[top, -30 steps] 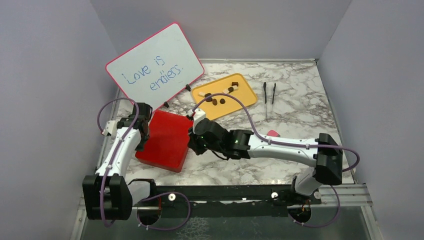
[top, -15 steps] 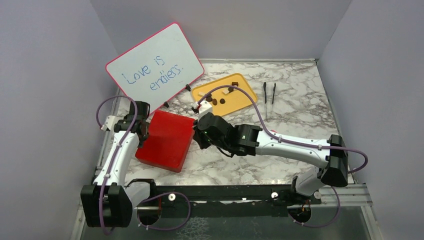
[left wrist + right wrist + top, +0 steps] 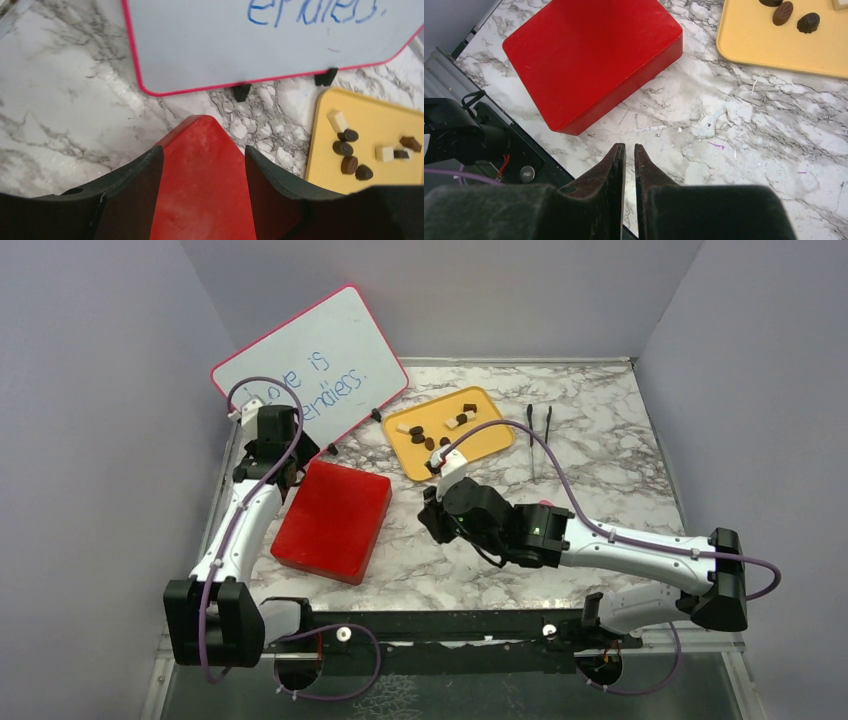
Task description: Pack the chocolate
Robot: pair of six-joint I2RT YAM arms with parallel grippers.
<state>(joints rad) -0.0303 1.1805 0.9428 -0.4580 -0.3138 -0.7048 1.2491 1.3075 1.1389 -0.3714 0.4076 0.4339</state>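
Note:
The chocolate (image 3: 440, 432) is several small dark brown and cream pieces on a yellow tray (image 3: 490, 440) at the back middle; it also shows in the left wrist view (image 3: 348, 149) and the right wrist view (image 3: 782, 13). A closed red box (image 3: 335, 520) lies left of centre. My left gripper (image 3: 290, 465) is open above the box's far left corner, and the corner shows between its fingers (image 3: 204, 155). My right gripper (image 3: 432, 512) is shut and empty over bare marble right of the box (image 3: 629, 147).
A pink-edged whiteboard (image 3: 310, 370) with blue writing leans at the back left on black feet. Two black tweezers (image 3: 538, 425) lie right of the tray. A small pink thing (image 3: 545, 506) shows behind the right arm. Walls close in on three sides.
My left gripper has moved from the box's left side to its far corner. My right gripper has drawn back to the right, away from the box's right edge.

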